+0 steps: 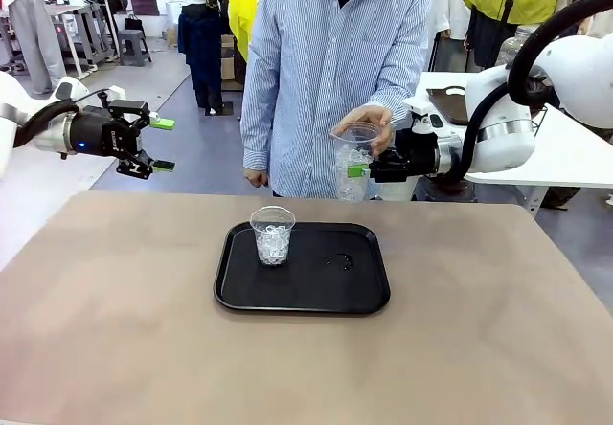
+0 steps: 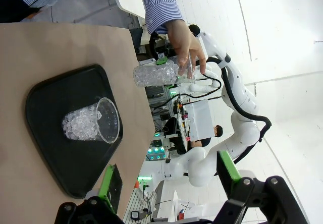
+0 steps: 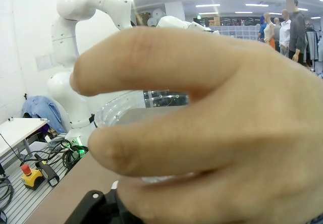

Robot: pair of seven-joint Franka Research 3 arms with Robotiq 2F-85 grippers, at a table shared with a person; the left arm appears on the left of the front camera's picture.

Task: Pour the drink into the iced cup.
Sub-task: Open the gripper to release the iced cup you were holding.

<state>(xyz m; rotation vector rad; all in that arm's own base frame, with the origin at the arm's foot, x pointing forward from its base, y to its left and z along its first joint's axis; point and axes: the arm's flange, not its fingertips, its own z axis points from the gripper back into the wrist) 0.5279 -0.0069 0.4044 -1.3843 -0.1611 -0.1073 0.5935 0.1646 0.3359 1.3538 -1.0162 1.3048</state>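
- Clamping a clear plastic cup of ice (image 1: 352, 157) aloft, the right jaws shared it with a person's hand (image 1: 370, 121): likely handover.
- The left jaws hung released.
- Another iced cup (image 1: 273, 236) stood ready on the black tray (image 1: 326, 289).

The white left arm reaches in level, its black, green-padded left gripper (image 1: 163, 145) spread wide and empty. The right gripper (image 1: 360, 169) clamps a clear ice-filled plastic cup (image 1: 351, 184); a person's hand (image 1: 372, 122) grips its rim.
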